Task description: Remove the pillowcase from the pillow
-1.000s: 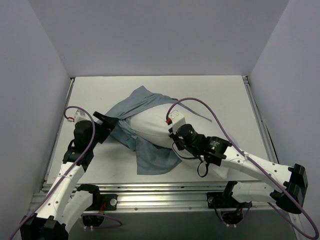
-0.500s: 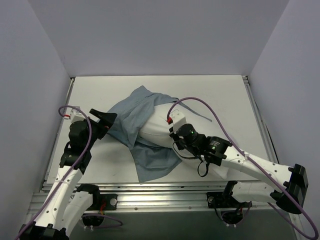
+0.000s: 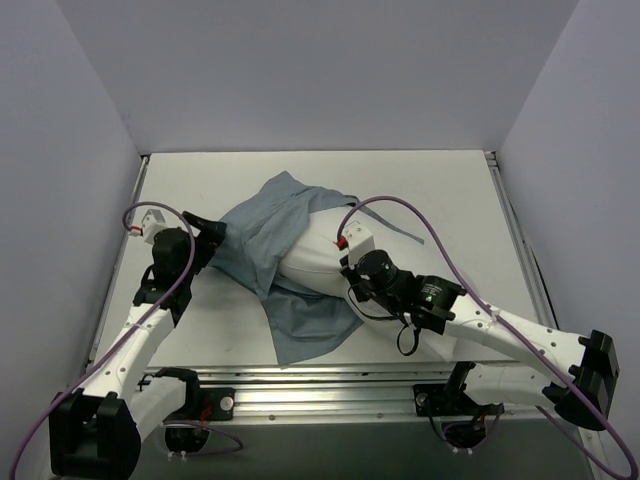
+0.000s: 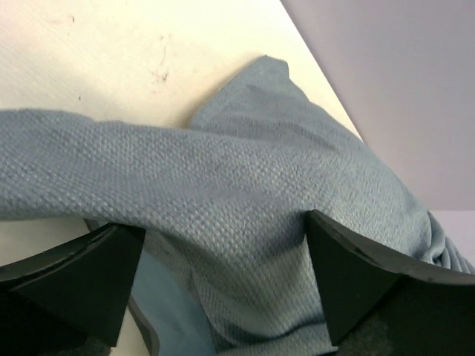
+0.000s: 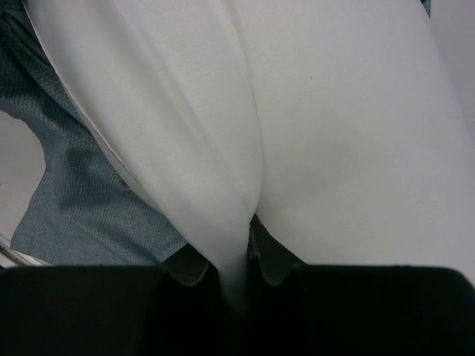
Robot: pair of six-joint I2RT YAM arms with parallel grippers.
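The right gripper [image 5: 231,268] is pressed together on a fold of the pillow [image 3: 315,250], the white cloth squeezed into a ridge between its fingers [image 5: 190,268]. It sits about where it was half a second ago. Compared with a second ago, it has not moved either. The left gripper [image 4: 223,237] has its jaws spread, and a band of the pillowcase [image 3: 265,215] lies across the gap without being clamped. Since a second ago that gripper has shifted slightly to the left; it is at about the same height. Less white shows than a second ago. The bare patch has narrowed on its left side, and the near flap of cloth reaches closer to the front edge.

The pillowcase lies rumpled at mid-table, showing plain grey-blue with a fine woven texture. It is bunched over the pillow's far and left sides and spread flat under its near side. The pillow bulges out on the right, smooth and plump.

The table [image 3: 440,190] is off-white with faint scuffs. Plain pale walls [image 3: 320,70] stand on three sides, and a metal rail [image 3: 330,385] runs along the near edge.
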